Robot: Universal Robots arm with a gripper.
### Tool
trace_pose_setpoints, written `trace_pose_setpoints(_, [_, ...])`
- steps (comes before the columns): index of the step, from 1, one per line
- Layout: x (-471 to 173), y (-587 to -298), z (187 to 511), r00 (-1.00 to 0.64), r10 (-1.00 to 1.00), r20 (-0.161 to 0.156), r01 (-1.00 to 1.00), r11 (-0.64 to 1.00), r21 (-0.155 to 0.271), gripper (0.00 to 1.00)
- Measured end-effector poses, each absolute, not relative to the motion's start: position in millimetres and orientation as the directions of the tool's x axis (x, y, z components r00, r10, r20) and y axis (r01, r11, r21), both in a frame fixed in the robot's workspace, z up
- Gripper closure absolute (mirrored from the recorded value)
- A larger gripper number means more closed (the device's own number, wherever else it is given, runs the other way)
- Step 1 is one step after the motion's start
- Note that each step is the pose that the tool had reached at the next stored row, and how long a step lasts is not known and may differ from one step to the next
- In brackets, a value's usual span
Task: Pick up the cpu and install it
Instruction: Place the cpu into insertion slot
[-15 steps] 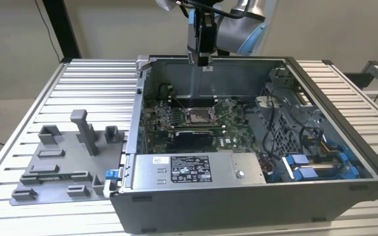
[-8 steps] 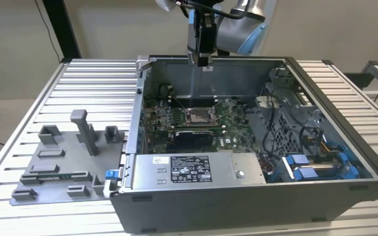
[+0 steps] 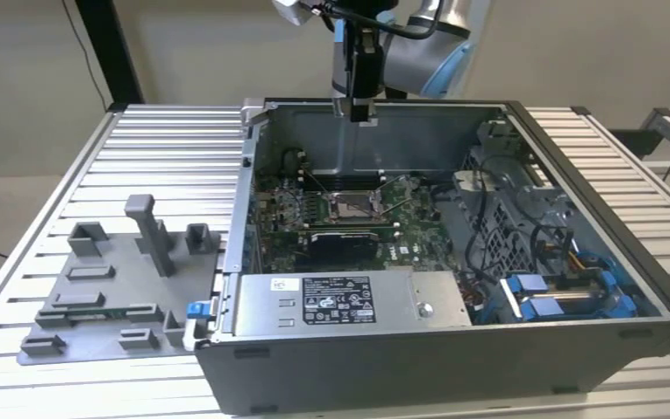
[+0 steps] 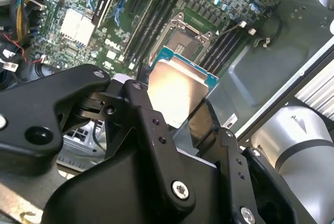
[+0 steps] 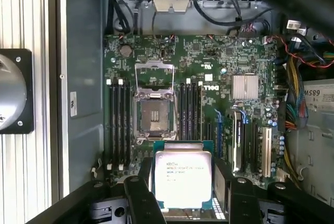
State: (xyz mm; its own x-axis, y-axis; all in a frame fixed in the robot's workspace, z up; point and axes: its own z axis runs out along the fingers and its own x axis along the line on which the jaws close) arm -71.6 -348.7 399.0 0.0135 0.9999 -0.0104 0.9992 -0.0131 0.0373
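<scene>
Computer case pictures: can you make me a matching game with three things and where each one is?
Things:
1. cpu
2. socket
3. grey fixture

Places:
A. outside the computer case, on the table at the exterior view's left
B. on the motherboard, its metal frame flipped open
C. clamped in the gripper, above the motherboard

Pairs: 1-C, 2-B, 3-A

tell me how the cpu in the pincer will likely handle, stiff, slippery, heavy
Probably stiff: the cpu is a flat plate with a metal top and shows no sag in the pincer. Likely light, being thin. Its smooth shiny top and thin edges suggest it could slip if the grip loosens.
</scene>
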Motion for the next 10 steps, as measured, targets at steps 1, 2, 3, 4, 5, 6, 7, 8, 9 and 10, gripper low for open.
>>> trace_pose_setpoints(1, [-71.6,-348.7,398.8,0.014,1.0,-0.01,0.999,-0.013,0.037,1.0])
trace_pose_setpoints(2, [-71.6,-348.7,398.7,0.014,1.0,-0.01,0.999,-0.013,0.037,1.0])
trace_pose_setpoints(3, [-71.6,-348.7,398.7,0.014,1.0,-0.011,0.999,-0.013,0.037,1.0])
trace_pose_setpoints(4, [-71.6,-348.7,398.6,0.014,1.0,-0.01,0.999,-0.013,0.037,1.0])
trace_pose_setpoints(5, [-71.6,-348.7,398.5,0.014,1.0,-0.01,0.999,-0.013,0.037,1.0])
trace_pose_setpoints(6, [-71.6,-348.7,398.4,0.014,1.0,-0.01,0.999,-0.013,0.037,1.0])
trace_pose_setpoints(7, [-71.6,-348.6,398.1,0.014,1.0,-0.01,0.999,-0.013,0.037,1.0])
trace_pose_setpoints(8, [-71.6,-348.7,397.4,0.013,1.0,-0.01,0.999,-0.013,0.037,1.0])
trace_pose_setpoints(9, [-71.6,-348.7,396.7,0.014,1.0,-0.01,0.999,-0.013,0.037,1.0])
trace_pose_setpoints(10, [-71.6,-348.7,395.8,0.014,1.0,-0.01,0.999,-0.013,0.037,1.0])
